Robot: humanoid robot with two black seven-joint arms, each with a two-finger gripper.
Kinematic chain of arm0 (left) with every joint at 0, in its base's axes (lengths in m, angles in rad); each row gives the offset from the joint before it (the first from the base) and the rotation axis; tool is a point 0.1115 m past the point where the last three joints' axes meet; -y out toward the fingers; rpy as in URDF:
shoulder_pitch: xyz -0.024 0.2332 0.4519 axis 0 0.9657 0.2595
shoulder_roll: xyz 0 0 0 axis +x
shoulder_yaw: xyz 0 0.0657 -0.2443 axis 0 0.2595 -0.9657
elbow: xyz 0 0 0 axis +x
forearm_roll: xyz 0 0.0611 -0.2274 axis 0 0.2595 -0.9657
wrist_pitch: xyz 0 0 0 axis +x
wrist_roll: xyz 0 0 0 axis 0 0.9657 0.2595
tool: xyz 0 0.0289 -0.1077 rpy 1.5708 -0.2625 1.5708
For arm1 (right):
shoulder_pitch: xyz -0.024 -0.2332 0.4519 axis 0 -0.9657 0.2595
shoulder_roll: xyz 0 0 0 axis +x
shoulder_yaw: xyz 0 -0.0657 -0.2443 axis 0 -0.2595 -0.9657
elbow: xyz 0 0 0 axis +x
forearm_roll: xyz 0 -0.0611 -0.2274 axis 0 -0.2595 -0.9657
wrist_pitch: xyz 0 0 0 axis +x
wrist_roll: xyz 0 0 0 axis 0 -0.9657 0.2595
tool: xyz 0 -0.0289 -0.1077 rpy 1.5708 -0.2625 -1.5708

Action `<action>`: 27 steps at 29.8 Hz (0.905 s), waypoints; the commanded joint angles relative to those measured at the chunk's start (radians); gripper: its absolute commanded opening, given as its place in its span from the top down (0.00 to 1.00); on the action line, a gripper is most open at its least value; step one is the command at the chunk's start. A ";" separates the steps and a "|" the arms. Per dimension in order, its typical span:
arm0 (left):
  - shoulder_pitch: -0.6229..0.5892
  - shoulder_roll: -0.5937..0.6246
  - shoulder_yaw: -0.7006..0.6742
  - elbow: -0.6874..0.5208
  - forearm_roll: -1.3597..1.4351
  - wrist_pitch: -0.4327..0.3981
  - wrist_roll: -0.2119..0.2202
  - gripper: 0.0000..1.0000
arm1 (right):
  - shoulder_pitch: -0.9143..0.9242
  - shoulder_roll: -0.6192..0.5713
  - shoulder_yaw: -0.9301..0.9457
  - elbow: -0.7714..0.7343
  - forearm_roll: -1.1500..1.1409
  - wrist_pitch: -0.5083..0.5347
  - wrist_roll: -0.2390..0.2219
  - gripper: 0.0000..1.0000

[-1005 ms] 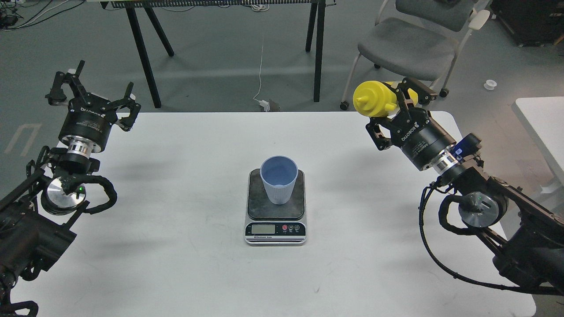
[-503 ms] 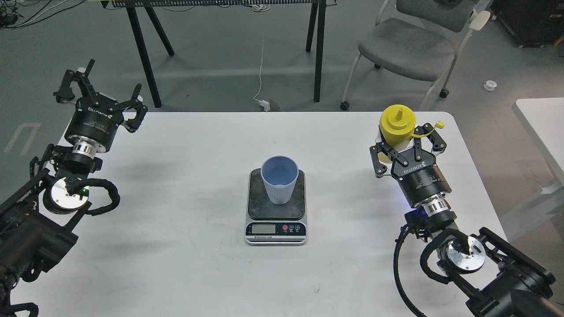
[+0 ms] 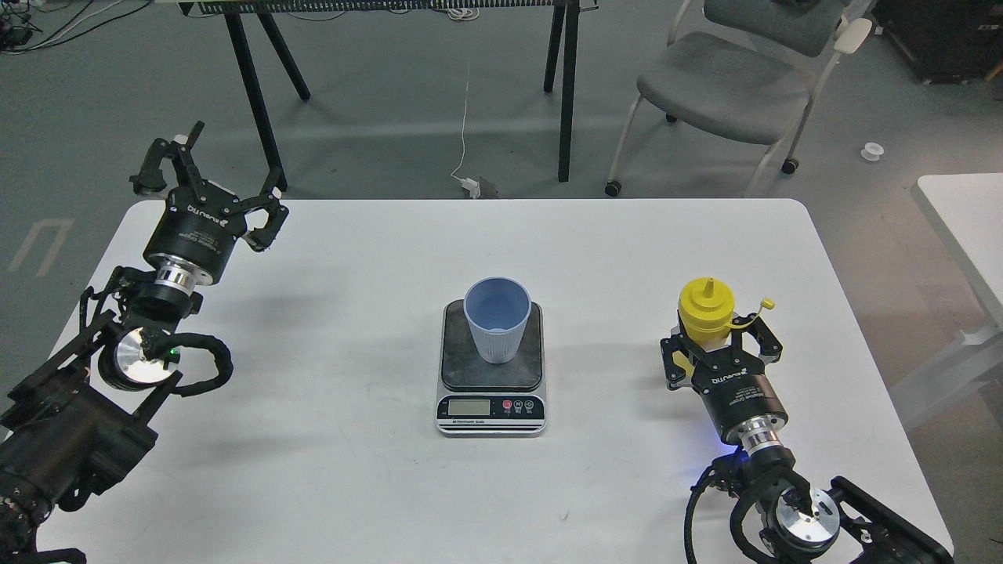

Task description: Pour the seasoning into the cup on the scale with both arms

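The light blue ribbed cup (image 3: 495,327) stands upright on the dark platform of the scale (image 3: 490,408) at the table's middle. The cup looks empty. My right gripper (image 3: 719,349) is shut on the yellow seasoning bottle (image 3: 706,309) and holds it upright, low over the table, well right of the scale. The nozzle points up and the small tethered cap (image 3: 768,303) hangs off to the right. I cannot tell whether the bottle's base touches the table. My left gripper (image 3: 213,186) is open and empty above the table's far left corner.
The white table (image 3: 329,486) ends just behind my left gripper and close to the right of my right arm. A grey chair (image 3: 725,82) and black table legs (image 3: 255,94) stand beyond the far edge. Another white table (image 3: 968,211) is at the right.
My right gripper has turned the bottle from tilted to upright and brought it down and toward me. My left gripper has moved right and slightly down, still open.
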 commanded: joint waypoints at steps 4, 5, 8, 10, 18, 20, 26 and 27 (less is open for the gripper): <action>-0.001 0.010 -0.001 0.000 0.000 0.000 0.000 0.01 | -0.024 -0.008 0.008 0.000 0.000 0.000 -0.001 0.47; 0.001 0.010 -0.001 0.000 0.000 0.000 0.000 0.01 | -0.030 -0.008 0.008 0.000 0.000 0.000 0.000 0.43; 0.001 0.006 -0.001 0.000 0.000 0.000 0.000 0.01 | -0.036 -0.009 0.007 0.002 0.000 0.000 0.000 0.27; 0.002 0.006 -0.001 -0.002 0.000 0.000 0.001 0.01 | -0.056 -0.019 0.007 0.013 0.002 0.000 0.000 0.18; 0.001 0.027 -0.003 -0.003 -0.003 0.001 0.000 0.01 | -0.119 -0.064 0.033 0.037 0.003 0.000 0.008 0.02; 0.002 0.029 -0.003 -0.003 -0.003 0.001 0.000 0.01 | -0.128 -0.094 0.033 0.049 0.002 0.000 0.008 0.02; 0.002 0.029 -0.003 -0.008 -0.003 0.001 -0.002 0.01 | -0.214 -0.207 0.030 0.147 0.000 0.000 0.008 0.02; 0.002 0.030 -0.004 -0.015 -0.003 0.001 -0.002 0.01 | -0.235 -0.235 0.028 0.172 -0.001 0.000 0.009 0.01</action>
